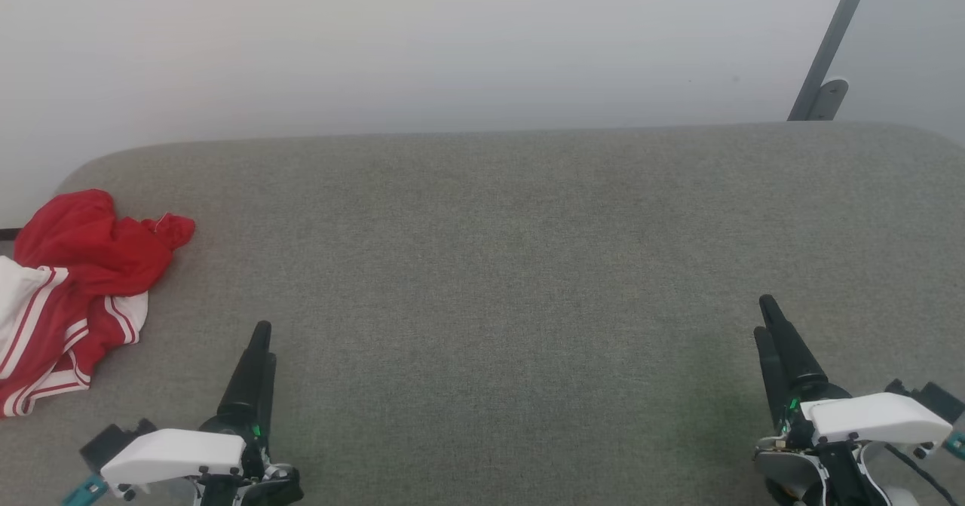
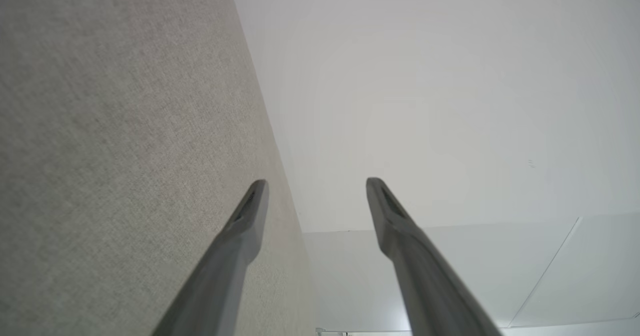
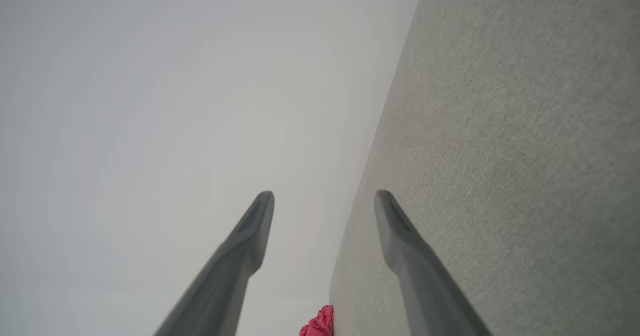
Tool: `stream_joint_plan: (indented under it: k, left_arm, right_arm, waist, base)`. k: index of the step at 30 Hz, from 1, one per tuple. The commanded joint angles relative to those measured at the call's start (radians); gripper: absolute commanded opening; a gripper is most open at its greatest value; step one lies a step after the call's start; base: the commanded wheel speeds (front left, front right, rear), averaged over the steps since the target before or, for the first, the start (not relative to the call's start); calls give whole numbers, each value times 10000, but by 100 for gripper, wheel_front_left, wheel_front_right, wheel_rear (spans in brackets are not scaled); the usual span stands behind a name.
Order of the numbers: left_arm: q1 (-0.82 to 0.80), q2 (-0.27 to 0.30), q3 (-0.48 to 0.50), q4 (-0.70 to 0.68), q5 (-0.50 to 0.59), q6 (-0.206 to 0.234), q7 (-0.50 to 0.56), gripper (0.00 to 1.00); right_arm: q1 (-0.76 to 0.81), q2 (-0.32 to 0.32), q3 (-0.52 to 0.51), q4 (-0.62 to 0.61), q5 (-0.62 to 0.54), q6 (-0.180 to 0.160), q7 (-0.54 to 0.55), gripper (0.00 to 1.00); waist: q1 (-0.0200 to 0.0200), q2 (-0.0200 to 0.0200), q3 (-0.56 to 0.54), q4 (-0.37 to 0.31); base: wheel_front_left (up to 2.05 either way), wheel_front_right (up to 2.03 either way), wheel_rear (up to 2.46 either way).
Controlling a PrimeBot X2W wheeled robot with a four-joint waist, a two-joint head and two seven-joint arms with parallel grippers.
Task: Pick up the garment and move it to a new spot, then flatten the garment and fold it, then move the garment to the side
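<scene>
The garment (image 1: 71, 287), red with white striped sleeves, lies crumpled at the surface's left edge.

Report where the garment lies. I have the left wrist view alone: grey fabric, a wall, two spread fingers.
Observer: The garment lies crumpled at the left edge of the head view, left of the left gripper.
Operator: Give me the right gripper's state.
Observer: The right gripper is open and holds nothing.
Operator: State whether either gripper touches the cloth.
Observer: Neither does; bare grey surface lies between each and it.
</scene>
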Motion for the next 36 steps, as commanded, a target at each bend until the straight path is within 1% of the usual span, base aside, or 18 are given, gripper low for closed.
stream_joint_plan:
  k: [1,3,4,6,8,9,16,18,23,29,36]
  left_arm:
    - [-220,115,-37,-192,200,45,-89,100]
    - [-229,237,-121,-208,605,156,-267,100]
    - [-229,237,-121,-208,605,156,-267,100]
    - [-242,418,-234,-206,1185,294,-427,100]
    - [-246,468,-278,-205,1377,332,-473,100]
    - [-252,594,-342,-189,1826,442,-564,100]
    - [-265,992,-593,-33,3485,755,-830,100]
    - [-263,1006,-600,-17,3641,772,-866,100]
    - [-250,1191,-639,47,4618,853,-1038,100]
    - [-268,1385,-689,195,5750,830,-1234,100]
    - [-242,1433,-512,246,6772,689,-1444,100]
  right_arm:
    - [-278,-118,58,-130,-123,19,-75,100]
    - [-364,-252,212,-47,-545,19,-228,100]
    - [-364,-252,212,-47,-545,19,-228,100]
    - [-459,-395,358,90,-1078,20,-368,100]
    - [-489,-430,406,143,-1258,20,-413,100]
    - [-565,-529,496,277,-1719,20,-497,100]
    - [-811,-731,697,702,-3303,21,-724,100]
    - [-830,-746,689,745,-3504,21,-757,100]
    - [-917,-790,616,928,-4484,22,-839,100]
    - [-903,-816,495,999,-5445,23,-881,100]
    - [-842,-773,311,904,-6284,24,-985,100]
  waist:
    - [0,0,-2,0]
    - [0,0,-20,-4]
    - [0,0,-20,-4]
    - [0,0,-37,-10]
    - [0,0,-42,-13]
    - [0,0,-51,-20]
    - [0,0,-85,-54]
    - [0,0,-90,-59]
    - [0,0,-99,-81]
    - [0,0,-105,-102]
    - [0,0,-97,-128]
  base:
    - [0,0,0]
    - [0,0,0]
    - [0,0,0]
    - [0,0,0]
    - [0,0,0]
    - [0,0,0]
    - [0,0,0]
    - [0,0,0]
    - [0,0,0]
    - [0,0,0]
    - [0,0,0]
